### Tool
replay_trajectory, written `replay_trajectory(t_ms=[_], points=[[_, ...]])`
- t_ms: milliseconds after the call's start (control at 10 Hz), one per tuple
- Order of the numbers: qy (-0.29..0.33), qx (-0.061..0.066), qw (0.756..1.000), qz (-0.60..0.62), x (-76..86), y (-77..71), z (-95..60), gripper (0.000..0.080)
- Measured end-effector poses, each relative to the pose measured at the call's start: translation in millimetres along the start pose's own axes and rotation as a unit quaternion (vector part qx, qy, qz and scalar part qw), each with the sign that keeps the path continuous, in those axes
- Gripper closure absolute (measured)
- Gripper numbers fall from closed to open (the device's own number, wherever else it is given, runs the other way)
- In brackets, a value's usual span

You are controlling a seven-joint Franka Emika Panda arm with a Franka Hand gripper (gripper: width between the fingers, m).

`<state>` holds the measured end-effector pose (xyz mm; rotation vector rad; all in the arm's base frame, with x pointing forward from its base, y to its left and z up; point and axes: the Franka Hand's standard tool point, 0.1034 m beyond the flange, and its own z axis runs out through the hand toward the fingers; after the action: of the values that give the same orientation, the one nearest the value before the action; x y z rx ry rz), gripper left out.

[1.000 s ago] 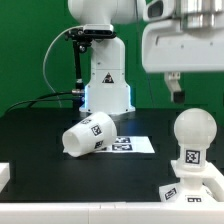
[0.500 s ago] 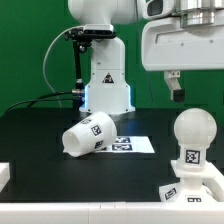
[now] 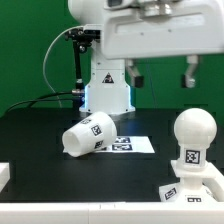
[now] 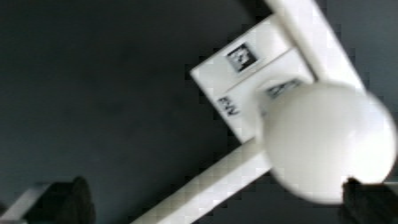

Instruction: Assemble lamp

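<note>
Change: gripper (image 3: pixel 160 72) is seen rotated since a second ago, high above bulb (image 3: pixel 192 129) | Jaws: released, empty | Bulb: seated on base (image 3: pixel 192 187), below jaws | Shade (image 3: pixel 88 136): lying untouched, well apart.

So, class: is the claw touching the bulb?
Apart. The exterior view shows the claw hanging well above the bulb, with green wall visible between them.

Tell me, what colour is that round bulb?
Matte white bulb, clearest in the exterior view.
</note>
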<state>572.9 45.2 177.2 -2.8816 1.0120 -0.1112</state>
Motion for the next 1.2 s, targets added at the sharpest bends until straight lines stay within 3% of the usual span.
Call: replay_trajectory(t_ms=[400, 500, 600, 900, 1200], points=[[0.002, 0.0, 1.0, -0.005, -1.7, -2.8, 3.2, 0.0101], [-0.001, 0.006, 1.0, -0.015, -1.9, -2.6, 3.2, 0.0101], [-0.01, 0.02, 1.0, -0.019, -1.7, -2.1, 2.8, 0.0101], [-0.044, 0.038, 0.998, 0.001, -3.4, 4.4, 2.2, 0.0101], [-0.036, 0.037, 0.999, 0.007, -0.9, 3.4, 3.7, 0.0101]])
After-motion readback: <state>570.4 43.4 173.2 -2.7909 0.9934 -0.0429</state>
